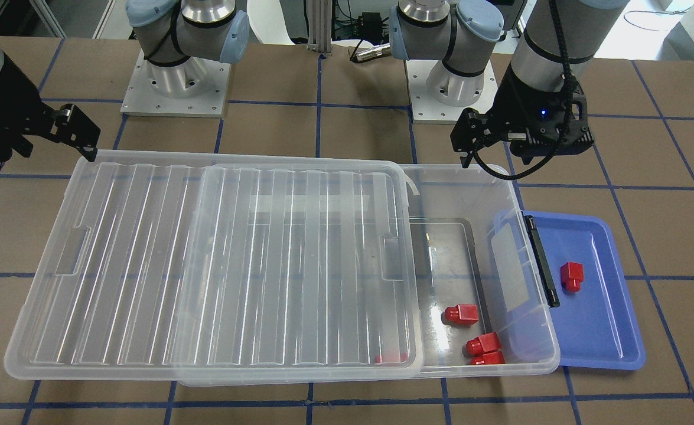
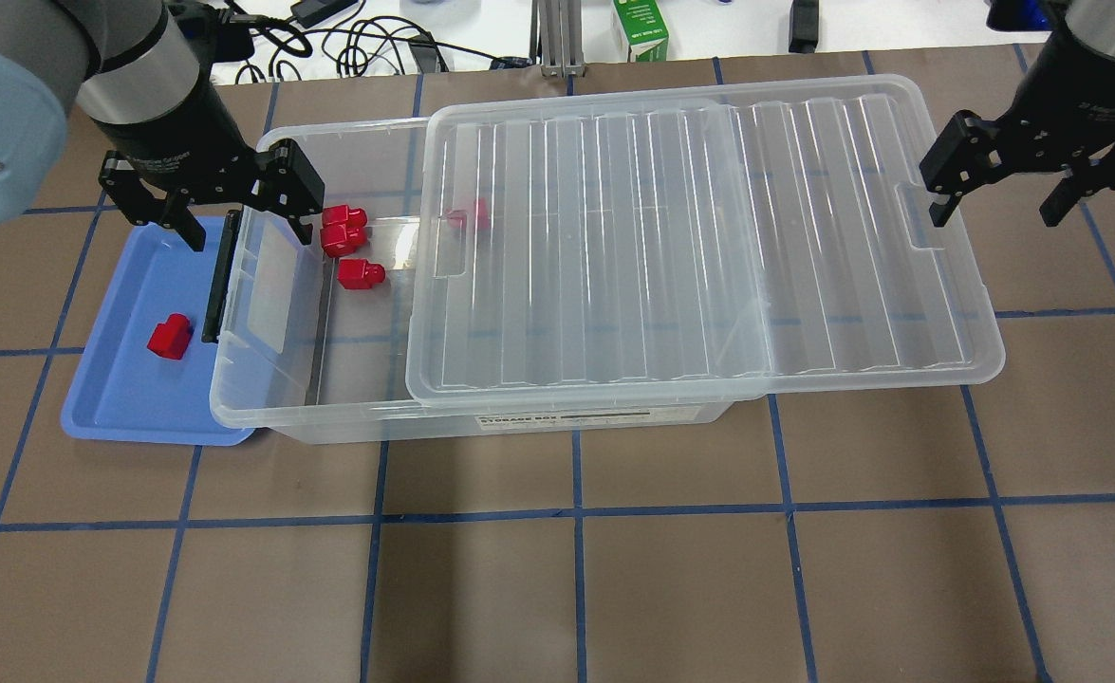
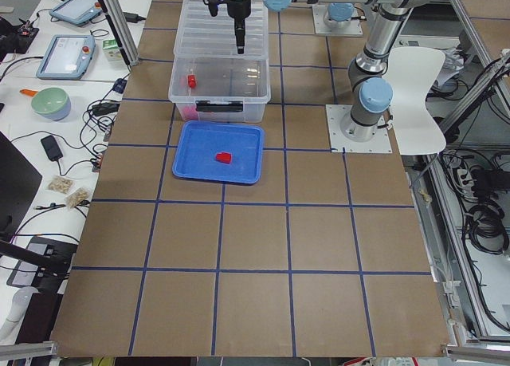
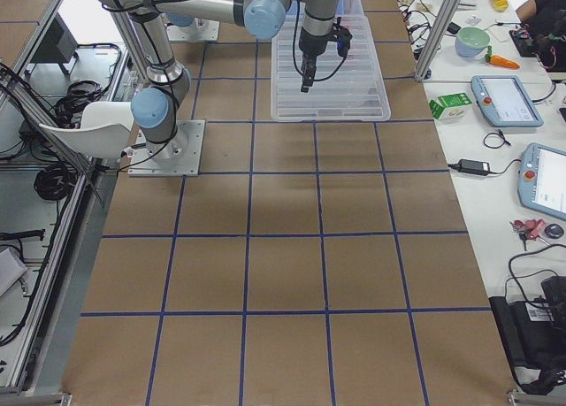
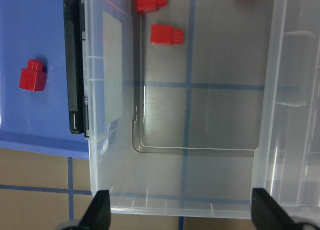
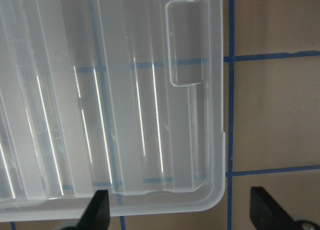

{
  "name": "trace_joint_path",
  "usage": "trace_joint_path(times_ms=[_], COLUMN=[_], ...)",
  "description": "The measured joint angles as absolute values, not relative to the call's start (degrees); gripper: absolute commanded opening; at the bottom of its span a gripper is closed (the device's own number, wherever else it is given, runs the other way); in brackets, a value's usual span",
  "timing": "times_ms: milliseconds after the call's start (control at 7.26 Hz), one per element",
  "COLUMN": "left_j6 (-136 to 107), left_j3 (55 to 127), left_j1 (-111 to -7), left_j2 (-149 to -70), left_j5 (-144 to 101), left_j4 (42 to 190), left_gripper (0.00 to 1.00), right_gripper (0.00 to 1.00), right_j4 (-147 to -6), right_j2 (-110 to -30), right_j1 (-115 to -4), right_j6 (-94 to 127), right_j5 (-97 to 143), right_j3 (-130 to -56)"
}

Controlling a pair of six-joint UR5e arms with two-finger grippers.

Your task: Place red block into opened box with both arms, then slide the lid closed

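Observation:
The clear box (image 2: 481, 422) lies lengthwise on the table, its black latch (image 2: 218, 275) at the robot's left end. The ribbed lid (image 2: 699, 247) is slid toward the right, leaving the left end uncovered and overhanging the right end. Three red blocks (image 2: 361, 274) lie in the uncovered part, and another red block (image 2: 470, 216) shows through the lid. One red block (image 2: 170, 337) sits on the blue tray (image 2: 120, 398). My left gripper (image 2: 239, 223) hangs open and empty above the box's latch end. My right gripper (image 2: 1003, 190) hangs open over the lid's far corner (image 6: 210, 200).
The blue tray (image 1: 606, 330) lies partly tucked under the box's latch end. A green carton (image 2: 641, 28) and cables sit beyond the table's far edge. Both arm bases (image 1: 175, 77) stand behind the box. Brown table with blue tape lines stretches in front of the box.

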State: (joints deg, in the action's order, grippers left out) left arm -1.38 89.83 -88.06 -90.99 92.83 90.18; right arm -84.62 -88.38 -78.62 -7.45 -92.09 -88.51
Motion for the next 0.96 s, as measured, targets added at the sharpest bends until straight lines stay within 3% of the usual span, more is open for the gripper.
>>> trace_joint_path(times_ms=[689, 964], left_j6=[22.36, 33.02], left_j3=[91.56, 95.26], left_j1=[-70.14, -63.49], left_j2=[-94.22, -99.08], left_j5=[92.23, 91.84], left_j4=[88.21, 77.81], left_gripper=[1.00, 1.00], right_gripper=[1.00, 1.00], right_j4=[-85.61, -85.27], right_j2=[-88.66, -89.22], right_j1=[-83.19, -83.22], right_j6=[-2.96, -3.45], right_j5=[-92.83, -92.63], right_j3=[-88.77, -89.20])
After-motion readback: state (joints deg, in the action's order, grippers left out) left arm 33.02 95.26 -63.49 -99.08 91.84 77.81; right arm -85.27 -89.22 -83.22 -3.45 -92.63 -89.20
